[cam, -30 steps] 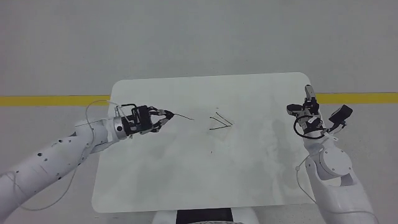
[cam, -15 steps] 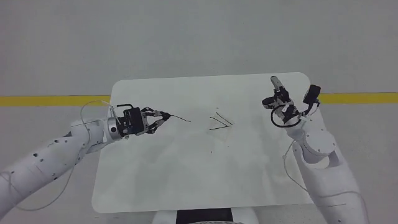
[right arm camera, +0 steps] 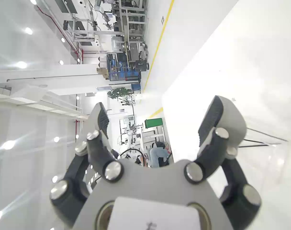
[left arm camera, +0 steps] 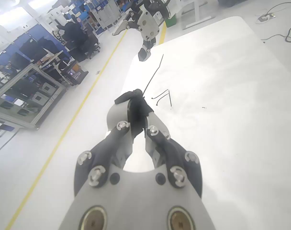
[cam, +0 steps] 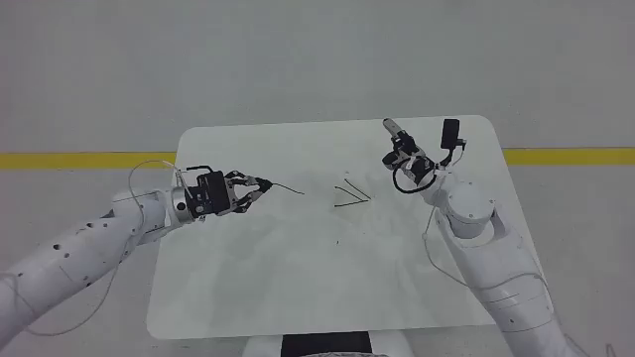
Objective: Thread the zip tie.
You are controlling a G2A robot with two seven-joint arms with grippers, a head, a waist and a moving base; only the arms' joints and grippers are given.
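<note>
Zip tie [cam: 288,188] is pinched at one end in left gripper [cam: 260,188], fingers closed tight on it, the rest sticking out free over table [cam: 298,278] toward the middle. Left arm comes in low from the table's left edge, forearm nearly level, gripper pointing across the table at the other arm. Right arm reaches in from the right side, elbow bent, wrist turned so right gripper [cam: 389,143] is side-on near the far right part of the table, fingers spread wide, nothing between them.

Top view: loose ties [cam: 352,196] lie flat in a V shape mid-table, between the two grippers, apart from both.

Left wrist view adds: closed left gripper [left arm camera: 136,99] with the zip tie [left arm camera: 153,72] rising thin and slightly curved toward the open right gripper [left arm camera: 131,41], tip short of it; loose ties [left arm camera: 163,96] on the table [left arm camera: 231,96] just beyond the fingertips. Which end of the tie is gripped, head or tail, is too small to tell.

Right wrist view adds: right gripper [right arm camera: 157,116] with ribbed pads facing each other across a wide gap, table [right arm camera: 231,48] off to one side, thin dark lines past one finger, probably the loose ties [right arm camera: 267,134]
</note>
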